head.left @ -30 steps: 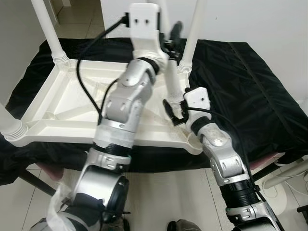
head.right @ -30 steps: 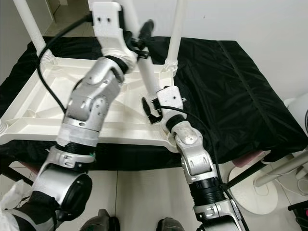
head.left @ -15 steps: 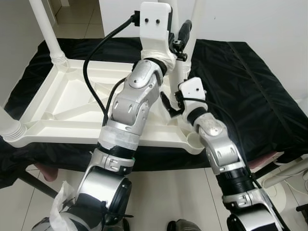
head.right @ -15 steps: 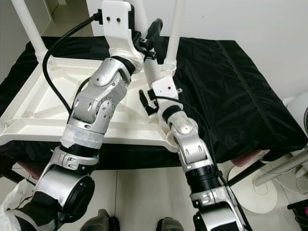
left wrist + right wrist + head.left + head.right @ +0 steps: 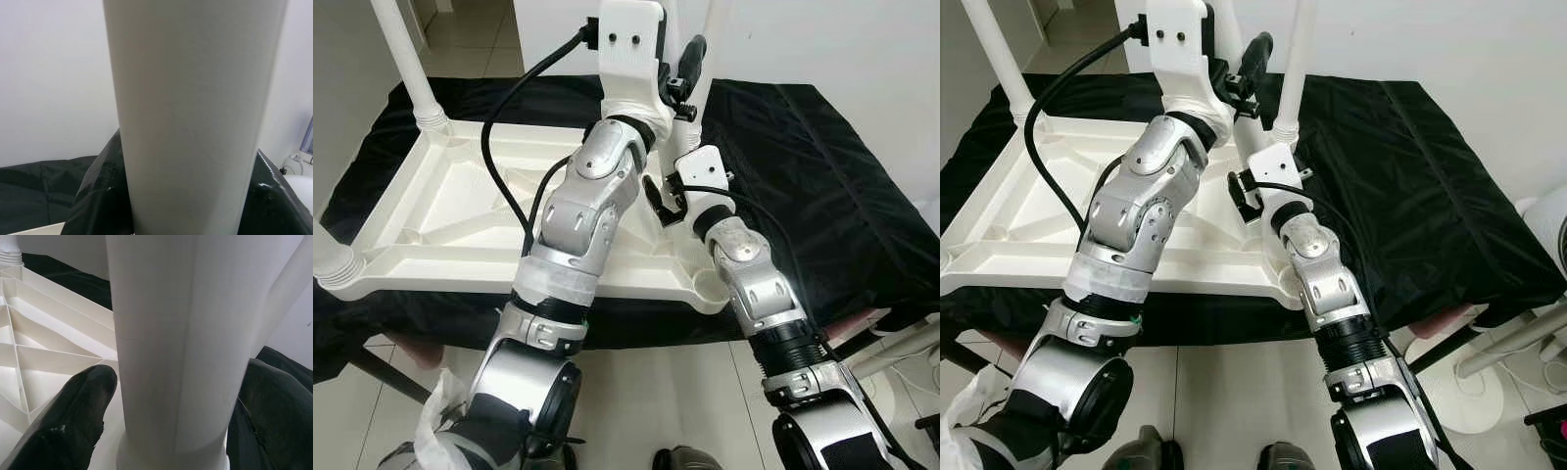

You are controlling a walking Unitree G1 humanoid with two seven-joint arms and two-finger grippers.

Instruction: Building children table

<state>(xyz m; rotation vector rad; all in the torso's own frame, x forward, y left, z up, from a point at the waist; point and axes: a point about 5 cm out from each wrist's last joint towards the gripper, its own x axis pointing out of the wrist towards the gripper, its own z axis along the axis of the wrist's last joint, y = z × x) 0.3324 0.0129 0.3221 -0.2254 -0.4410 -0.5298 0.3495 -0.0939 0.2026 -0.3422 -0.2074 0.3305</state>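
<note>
One white ribbed plastic tabletop (image 5: 460, 211) lies upside down, centre-left, on a black cloth (image 5: 803, 186). Four round smooth legs stand visible: upper-left leg (image 5: 406, 64), left-edge leg (image 5: 328, 250), centre leg (image 5: 1246, 147), another behind it on the right. Left hand (image 5: 680, 83) clasps the centre leg; right hand has its fingers either side of it.

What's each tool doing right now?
Left tool: closed on the white table leg, high up.
Right tool: fingers either side of that leg's base, grip uncertain.
</note>
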